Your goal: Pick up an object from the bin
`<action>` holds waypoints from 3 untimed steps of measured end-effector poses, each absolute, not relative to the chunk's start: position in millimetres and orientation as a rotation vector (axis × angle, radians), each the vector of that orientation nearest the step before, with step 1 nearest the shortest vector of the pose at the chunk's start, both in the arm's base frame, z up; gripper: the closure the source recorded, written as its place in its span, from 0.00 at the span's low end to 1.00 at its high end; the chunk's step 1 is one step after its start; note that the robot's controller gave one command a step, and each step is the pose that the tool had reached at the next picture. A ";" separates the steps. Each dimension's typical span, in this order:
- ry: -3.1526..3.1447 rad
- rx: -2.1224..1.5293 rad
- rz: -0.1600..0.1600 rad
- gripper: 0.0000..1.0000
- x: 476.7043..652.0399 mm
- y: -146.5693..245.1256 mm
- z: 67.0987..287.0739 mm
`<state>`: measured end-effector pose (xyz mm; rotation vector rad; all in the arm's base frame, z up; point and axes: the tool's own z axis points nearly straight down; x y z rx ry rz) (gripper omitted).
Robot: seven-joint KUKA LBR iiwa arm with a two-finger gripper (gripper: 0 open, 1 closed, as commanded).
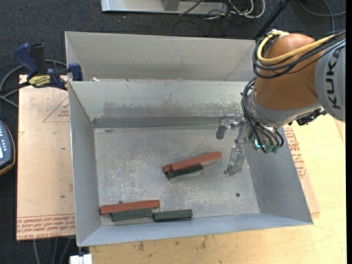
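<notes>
Grey metal bin (82,158): at its six o'clock edge lie a long red-brown bar (129,207) and two dark green sticks (172,215). Mid-floor, a second red-brown bar (195,160) rests against a dark green strip (186,172), just beside the gripper (230,147), at its eight o'clock. Its fingers are apart. The robot arm (330,87) reads "KU".

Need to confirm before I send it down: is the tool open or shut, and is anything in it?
Tool: open, nothing between its fingers, just right of the red-brown bar.
</notes>
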<state>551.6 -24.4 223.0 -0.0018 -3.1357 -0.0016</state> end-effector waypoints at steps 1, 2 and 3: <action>-3.038 0.796 -0.003 0.00 608.8 15.0 67.7; -2.978 1.018 0.002 0.00 607.1 -1.1 101.1; -2.933 1.139 0.001 0.00 620.8 -15.4 100.1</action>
